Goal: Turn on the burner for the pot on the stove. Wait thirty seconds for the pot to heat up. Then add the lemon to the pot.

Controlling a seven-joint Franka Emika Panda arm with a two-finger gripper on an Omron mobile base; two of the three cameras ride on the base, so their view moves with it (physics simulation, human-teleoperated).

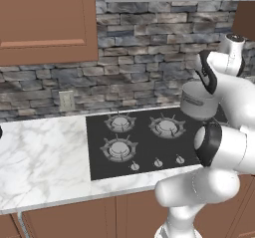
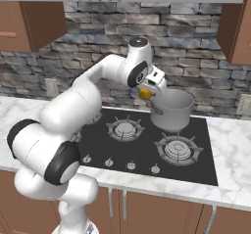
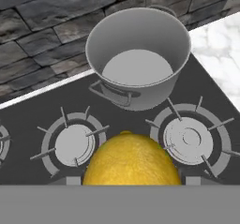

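Clamping the lemon (image 3: 132,160) between them, the fingers (image 2: 146,92) are hanging in the air just beside the near rim of the pot (image 2: 172,110). That pot is sitting on a rear burner of the stove (image 2: 147,150), which is lying set into the marble surface (image 1: 45,157).

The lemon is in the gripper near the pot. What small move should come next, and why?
Probably carry the lemon a little further, over the mouth of the pot, before opening. In the right base view the gripper holds it just left of the rim; in the hand view the empty pot lies ahead, not beneath. Released here, it would likely land on the stove.
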